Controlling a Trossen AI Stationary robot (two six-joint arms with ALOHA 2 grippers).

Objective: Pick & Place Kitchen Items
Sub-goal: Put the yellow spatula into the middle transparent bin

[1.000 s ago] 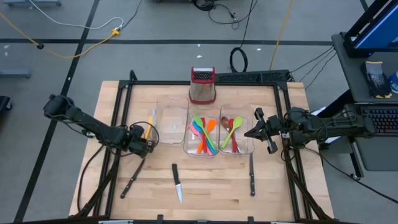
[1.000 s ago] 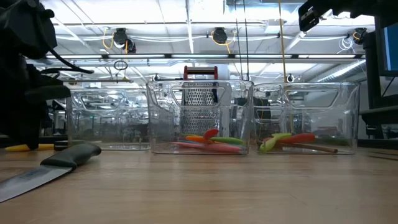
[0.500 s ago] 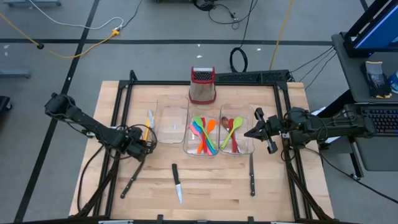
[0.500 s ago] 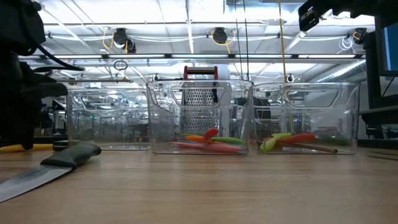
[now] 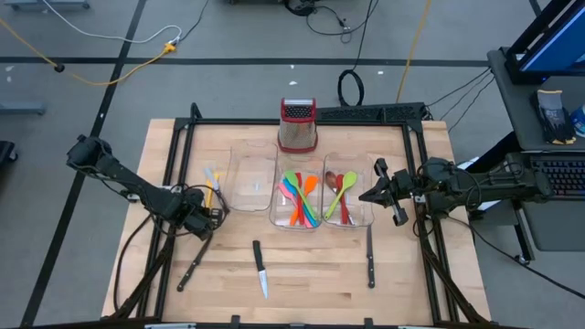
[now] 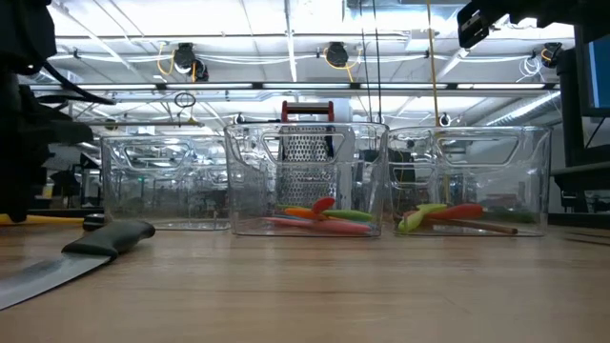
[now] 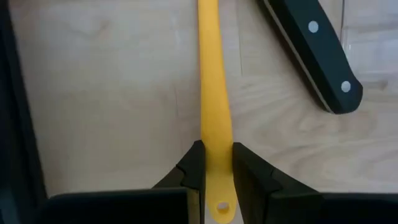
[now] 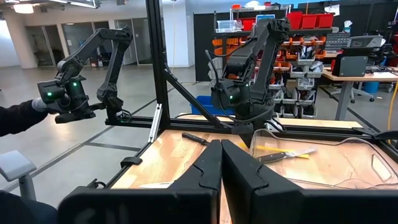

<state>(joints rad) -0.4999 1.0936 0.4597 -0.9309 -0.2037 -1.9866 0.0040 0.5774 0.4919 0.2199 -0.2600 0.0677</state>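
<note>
The right gripper [image 8: 221, 163] is showing with its jaws pressed together above the wooden bench [image 8: 180, 158]. Across the bench the left arm [image 8: 249, 68] is bending down over a yellow utensil [image 8: 273, 149] and a knife [image 8: 289, 154]. Farther off, a sleeved hand [image 8: 37, 104] is gripping a small dark arm [image 8: 81, 68].

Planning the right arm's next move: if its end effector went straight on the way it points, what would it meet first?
What it would meet first is unclear: the right end effector, shut, is above the bins, but just where it points can't be told.
</note>
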